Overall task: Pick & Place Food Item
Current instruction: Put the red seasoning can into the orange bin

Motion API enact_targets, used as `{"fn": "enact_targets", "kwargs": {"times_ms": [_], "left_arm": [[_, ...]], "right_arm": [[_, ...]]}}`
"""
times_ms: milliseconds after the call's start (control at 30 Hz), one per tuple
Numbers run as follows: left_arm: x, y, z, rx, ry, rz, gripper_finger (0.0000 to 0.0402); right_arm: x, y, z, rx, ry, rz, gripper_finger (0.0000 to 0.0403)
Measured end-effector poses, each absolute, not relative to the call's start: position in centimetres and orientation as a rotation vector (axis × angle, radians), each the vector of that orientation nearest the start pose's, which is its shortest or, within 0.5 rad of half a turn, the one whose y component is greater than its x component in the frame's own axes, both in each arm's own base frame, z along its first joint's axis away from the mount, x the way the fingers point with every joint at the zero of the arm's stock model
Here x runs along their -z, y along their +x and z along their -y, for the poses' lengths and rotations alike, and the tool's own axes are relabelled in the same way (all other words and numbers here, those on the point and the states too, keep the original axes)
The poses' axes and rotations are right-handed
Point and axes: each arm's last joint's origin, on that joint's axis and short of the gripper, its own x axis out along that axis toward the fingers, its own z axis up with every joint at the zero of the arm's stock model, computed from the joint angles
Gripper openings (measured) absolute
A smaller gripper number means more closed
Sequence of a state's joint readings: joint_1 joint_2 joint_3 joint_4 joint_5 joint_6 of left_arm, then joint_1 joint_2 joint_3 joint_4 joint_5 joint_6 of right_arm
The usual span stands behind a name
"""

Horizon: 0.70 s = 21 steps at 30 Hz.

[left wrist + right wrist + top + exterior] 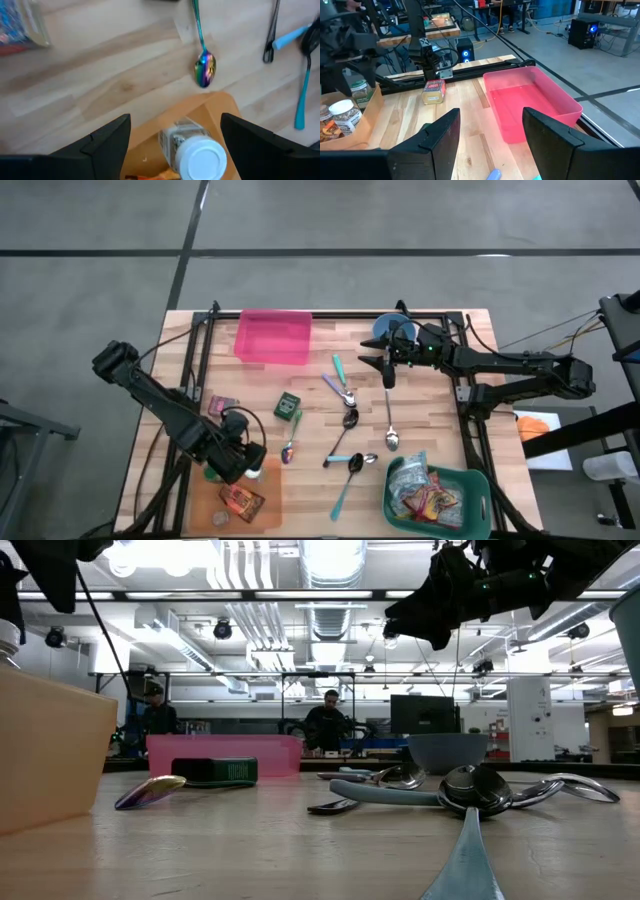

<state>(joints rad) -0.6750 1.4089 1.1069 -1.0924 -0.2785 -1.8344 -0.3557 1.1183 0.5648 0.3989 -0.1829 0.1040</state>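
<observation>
**Left gripper poised over the jar in the orange bin**

Because the left gripper [175,137] hangs with its fingers spread wide and nothing between them, we judge it is lined up on the white-capped jar [195,152], which stands upright in the orange bin [220,107] directly below. An iridescent spoon [204,67] lies just beyond the orange bin's corner. Our right gripper [490,135] waits empty, fingers apart, raised near the pink bin [532,102], likely the drop spot

Two dark jointed arms [170,408]; black cables trailing.
</observation>
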Motion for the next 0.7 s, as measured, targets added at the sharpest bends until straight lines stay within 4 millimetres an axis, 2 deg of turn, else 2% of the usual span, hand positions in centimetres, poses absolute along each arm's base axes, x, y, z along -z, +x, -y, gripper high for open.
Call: {"fn": "enact_targets", "kwargs": {"times_ms": [467,700], "left_arm": [[-25.8,19.7,13.0,-0.882,-0.889,-1.025,0.0312],[-25.7,19.7,11.7,-0.993,-0.893,-1.022,0.0312]], "right_arm": [[-24.8,22.6,7.9,0.18,0.145,-0.14,0.0211],[-24.8,22.6,7.8,0.18,0.145,-0.14,0.0211]]}}
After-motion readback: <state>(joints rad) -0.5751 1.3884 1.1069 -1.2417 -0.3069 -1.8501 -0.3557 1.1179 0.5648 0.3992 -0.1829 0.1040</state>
